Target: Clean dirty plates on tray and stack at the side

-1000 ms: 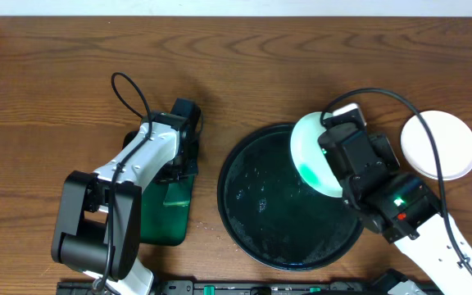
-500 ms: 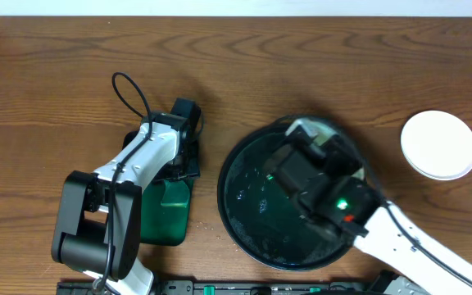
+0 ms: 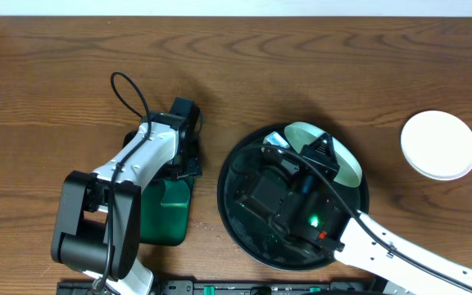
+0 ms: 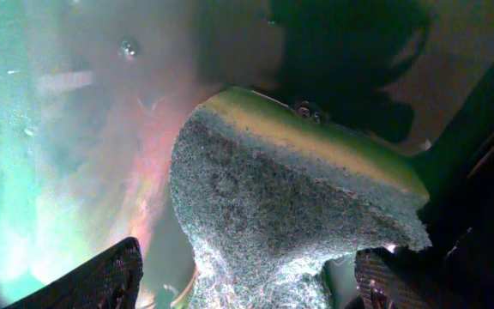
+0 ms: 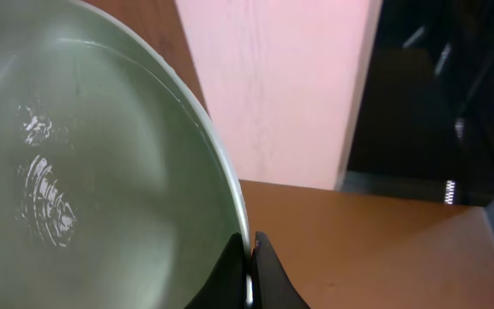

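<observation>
A pale green plate is held tilted over the back of the round black tray. My right gripper is shut on its rim. In the right wrist view the two fingers pinch the thin edge at my right gripper, and the wet plate fills the left side. My left gripper points down into a green tub. Seen from the left wrist, a green scouring sponge stands between the spread fingers, with a gap on the left side. My left gripper is open.
A clean white plate lies on the wood table at the right. The right arm's body covers much of the tray's middle. Water drops speckle the tray's left part. A black cable loops behind the left arm.
My right arm has swung left across the tray with the green plate still pinched. My left gripper has opened off the sponge in the tub.
</observation>
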### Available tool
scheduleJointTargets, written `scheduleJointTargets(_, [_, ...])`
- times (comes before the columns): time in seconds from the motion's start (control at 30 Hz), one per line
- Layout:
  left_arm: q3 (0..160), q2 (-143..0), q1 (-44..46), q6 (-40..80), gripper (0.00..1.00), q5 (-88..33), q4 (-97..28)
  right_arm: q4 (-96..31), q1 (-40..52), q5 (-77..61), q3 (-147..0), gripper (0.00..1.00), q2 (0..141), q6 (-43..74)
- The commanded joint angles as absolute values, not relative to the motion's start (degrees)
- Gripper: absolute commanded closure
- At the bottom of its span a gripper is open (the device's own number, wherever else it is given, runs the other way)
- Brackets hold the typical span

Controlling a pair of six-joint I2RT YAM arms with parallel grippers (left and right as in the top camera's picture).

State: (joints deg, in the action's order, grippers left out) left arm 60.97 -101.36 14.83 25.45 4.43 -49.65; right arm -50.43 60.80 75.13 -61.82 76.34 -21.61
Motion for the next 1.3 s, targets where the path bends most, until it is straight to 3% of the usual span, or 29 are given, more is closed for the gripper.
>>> scheduleJointTargets(0.0, [60.18,-100.95,14.79,25.32,0.20,3.62,-49.76,-49.74,62.28,80.82,-63.07,0.99,76.42,-24.18])
scheduleJointTargets(0.5, [60.18,-100.95,14.79,25.32,0.19,3.60,-49.78,-45.54,63.13,78.08,-63.07,0.99,76.71,-22.33])
scheduleJointTargets(0.83, [60.18,-100.95,14.79,25.32,0.19,3.60,-49.80,-40.80,65.95,86.02,-63.05,0.99,77.41,-29.17])
scheduleJointTargets(0.97, [60.18,-100.95,14.79,25.32,0.19,3.60,-49.95,-40.49,62.89,82.63,-63.05,0.99,77.41,-16.95])
scheduleJointTargets(1.27, [60.18,-100.95,14.79,25.32,0.19,3.60,-49.98,-49.32,46.52,40.34,-63.05,0.99,77.54,19.25])
